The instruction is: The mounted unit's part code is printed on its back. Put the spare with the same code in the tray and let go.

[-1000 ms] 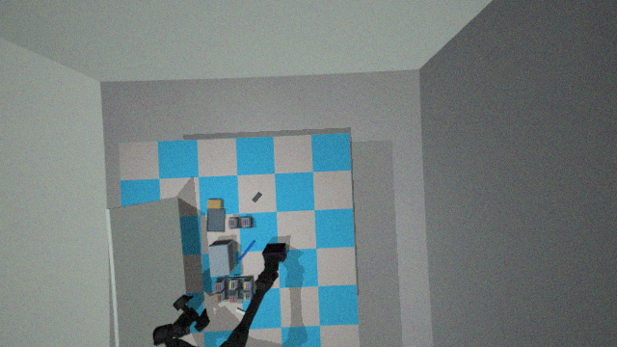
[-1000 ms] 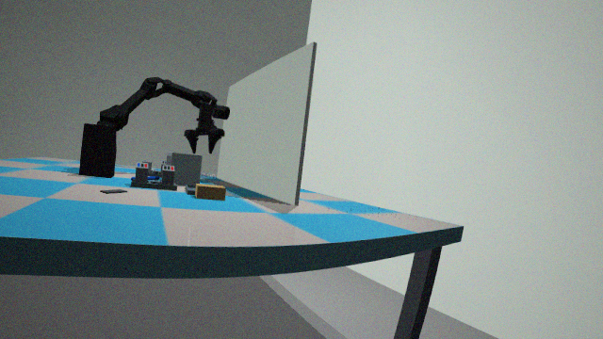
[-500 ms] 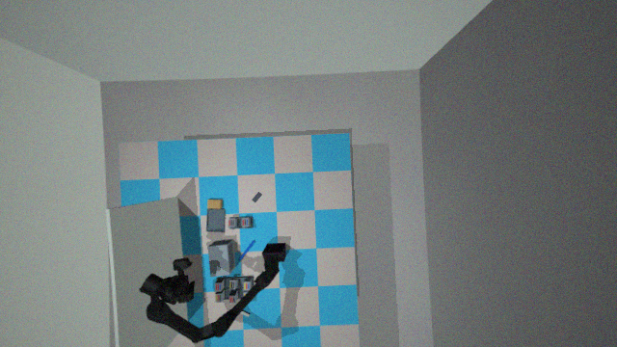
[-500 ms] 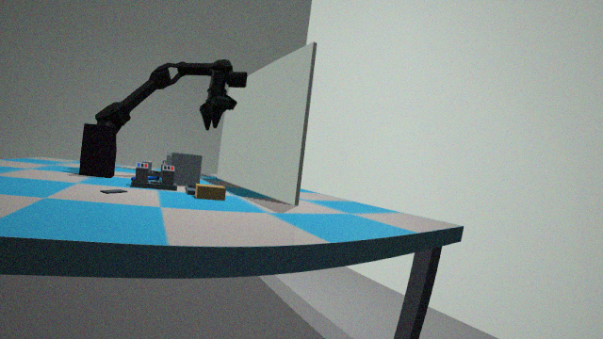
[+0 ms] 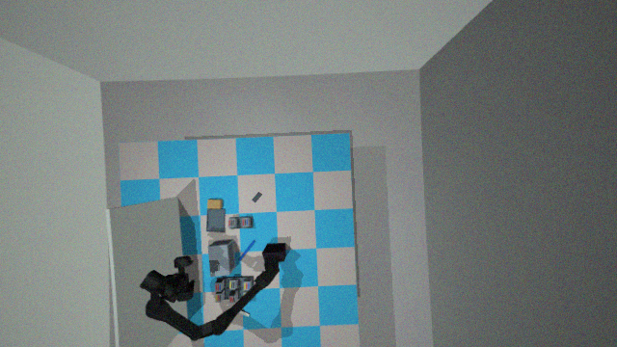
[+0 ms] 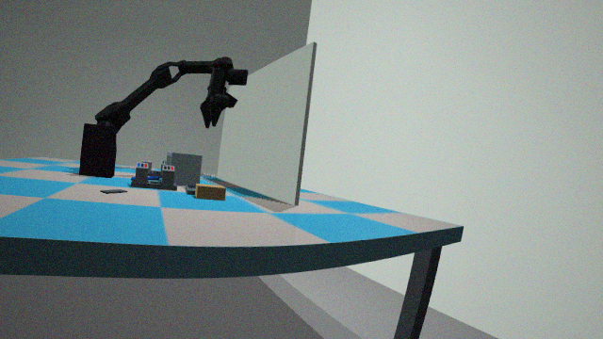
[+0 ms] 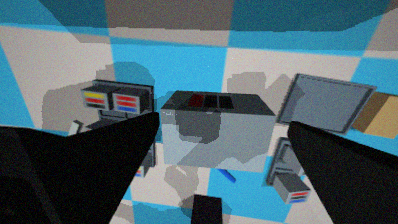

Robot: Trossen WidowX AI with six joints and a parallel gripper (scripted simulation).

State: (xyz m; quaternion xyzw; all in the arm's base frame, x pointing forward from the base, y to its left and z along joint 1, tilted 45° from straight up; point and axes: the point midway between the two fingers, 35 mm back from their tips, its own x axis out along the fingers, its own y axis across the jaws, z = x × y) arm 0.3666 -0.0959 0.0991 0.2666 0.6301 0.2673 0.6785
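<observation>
Hanging high over the checkered blue-and-beige desk, the black claw is spread wide, gripping nothing, close beside the tall grey panel. The grey mounted box is sitting directly below it, striped spares alongside, flat grey tray beyond.

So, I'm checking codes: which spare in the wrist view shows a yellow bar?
The leftmost spare, yellow above red; its neighbour and the lower-right spare show only red and blue bars.
</observation>
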